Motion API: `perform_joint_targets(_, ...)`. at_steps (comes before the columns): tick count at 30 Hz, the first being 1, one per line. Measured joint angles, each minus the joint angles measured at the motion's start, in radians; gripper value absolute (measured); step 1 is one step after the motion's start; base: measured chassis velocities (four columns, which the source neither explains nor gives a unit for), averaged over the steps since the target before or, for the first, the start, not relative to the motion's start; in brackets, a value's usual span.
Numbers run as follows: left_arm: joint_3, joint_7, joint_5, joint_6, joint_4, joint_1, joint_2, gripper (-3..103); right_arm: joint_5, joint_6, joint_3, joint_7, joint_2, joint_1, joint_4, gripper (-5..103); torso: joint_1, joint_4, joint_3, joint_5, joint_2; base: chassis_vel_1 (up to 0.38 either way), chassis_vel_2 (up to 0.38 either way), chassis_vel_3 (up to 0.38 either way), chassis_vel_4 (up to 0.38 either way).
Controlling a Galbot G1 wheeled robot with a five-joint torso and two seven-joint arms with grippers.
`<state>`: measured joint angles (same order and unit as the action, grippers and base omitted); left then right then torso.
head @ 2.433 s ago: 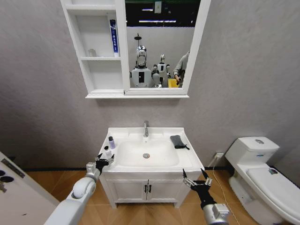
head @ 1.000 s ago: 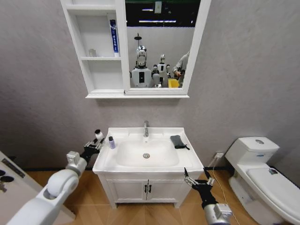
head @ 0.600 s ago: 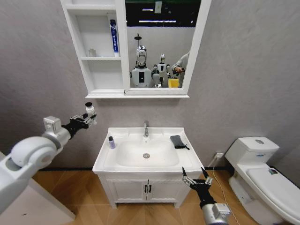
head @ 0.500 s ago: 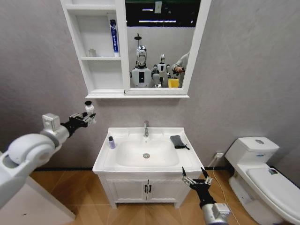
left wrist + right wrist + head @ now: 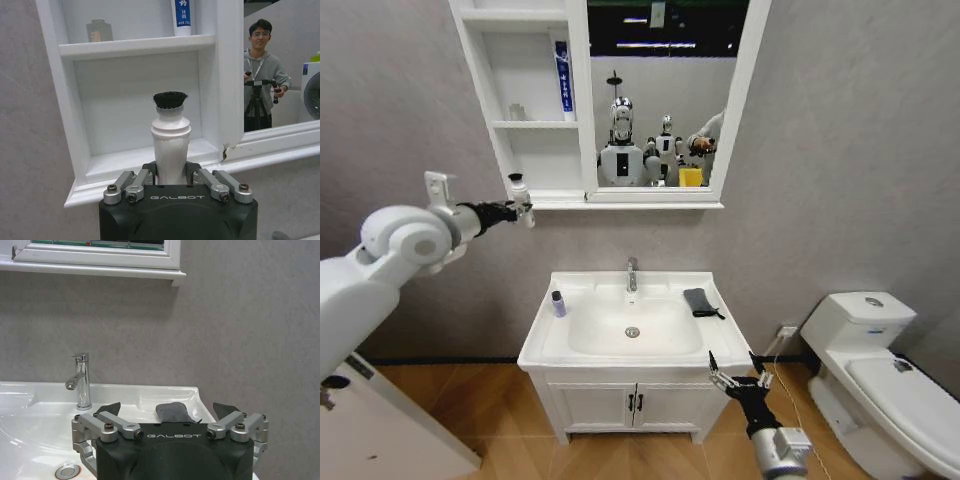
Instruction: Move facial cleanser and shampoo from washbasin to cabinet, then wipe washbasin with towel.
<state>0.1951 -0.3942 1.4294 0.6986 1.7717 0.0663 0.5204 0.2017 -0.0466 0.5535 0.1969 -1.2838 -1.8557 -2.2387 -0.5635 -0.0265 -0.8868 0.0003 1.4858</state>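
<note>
Jaws of the left gripper (image 5: pixel 520 211) are clamped on a small white plastic bottle with a black cap (image 5: pixel 170 135), held upright at the neck-down body, just in front of the lowest shelf of the tall white three-shelf cabinet with a mirror panel (image 5: pixel 533 160). Jaws of the right gripper (image 5: pixel 170 412) are spread apart, parked low in front of the white rectangular ceramic washbasin with a chrome tap (image 5: pixel 650 352). Whether the held bottle is the cleanser or the shampoo cannot be told; no label is visible on it. A second small bottle, purple with a dark cap (image 5: pixel 558 303), is left on the basin's left rim, and the dark grey folded towel (image 5: pixel 698 301) lies on the right rim beside the tap. For a clean placement, the bottle should be carried level over the shelf lip, kept clear of the shelf above and of the mirror frame, set down well inside the ledge and released only once the base is judged flat; a tilt at release is the likely failure, given the narrow base and narrow shelf. "GALBOT" is readable on both gripper housings. A white-and-blue tube (image 5: pixel 562 80) and a small grey jar (image 5: pixel 99 30) are on the shelf above; print is present on both but cannot be read.
</note>
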Motion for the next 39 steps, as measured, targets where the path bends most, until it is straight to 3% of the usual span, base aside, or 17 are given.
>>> perform_joint_targets(4,0.064,-0.026,0.015,0.019,-0.069,0.075,0.046,30,0.002,0.000,-0.001,-0.001,-0.001,0.003,0.005,100,0.000,-0.0001,0.000,-0.0001,0.000,0.000,0.000,0.000,0.000)
perform_joint_targets(7,0.145,-0.067,0.034,0.042,-0.188,0.166,0.139,30,0.007,-0.003,0.001,-0.005,-0.002,0.007,0.016,100,0.000,0.0001,0.000,-0.0003,0.000,0.000,0.000,0.000,0.000)
perform_joint_targets(11,0.161,-0.068,0.007,0.042,-0.249,0.197,0.190,30,0.013,-0.006,0.006,-0.008,-0.001,0.010,0.022,100,0.000,0.0000,0.000,-0.0001,0.000,0.000,0.000,0.000,0.000)
perform_joint_targets(19,0.186,-0.014,-0.106,0.039,-0.462,0.280,0.294,30,0.031,-0.012,0.019,-0.012,0.006,0.016,0.035,100,0.000,0.0004,0.000,-0.0003,0.000,0.000,0.000,0.000,0.000)
perform_joint_targets(22,0.187,-0.008,-0.116,0.036,-0.485,0.285,0.305,30,0.031,-0.012,0.019,-0.012,0.006,0.016,0.036,100,0.000,0.0001,0.000,-0.0002,0.000,0.000,0.000,0.000,0.000)
perform_joint_targets(27,0.191,0.016,-0.201,0.020,-0.597,0.306,0.376,30,0.034,-0.012,0.019,-0.013,0.006,0.021,0.040,100,0.000,0.0000,0.000,-0.0003,0.000,0.000,0.000,0.000,0.000)
perform_joint_targets(33,0.191,0.051,-0.291,0.010,-0.664,0.318,0.404,30,0.036,-0.014,0.025,-0.013,0.005,0.021,0.044,100,0.000,0.0002,0.000,-0.0003,0.000,0.000,0.000,0.000,0.000)
perform_joint_targets(39,0.187,0.054,-0.301,0.007,-0.712,0.322,0.422,30,0.042,-0.014,0.029,-0.013,0.006,0.025,0.046,100,0.000,0.0002,0.000,-0.0003,0.000,0.000,0.000,0.000,0.000)
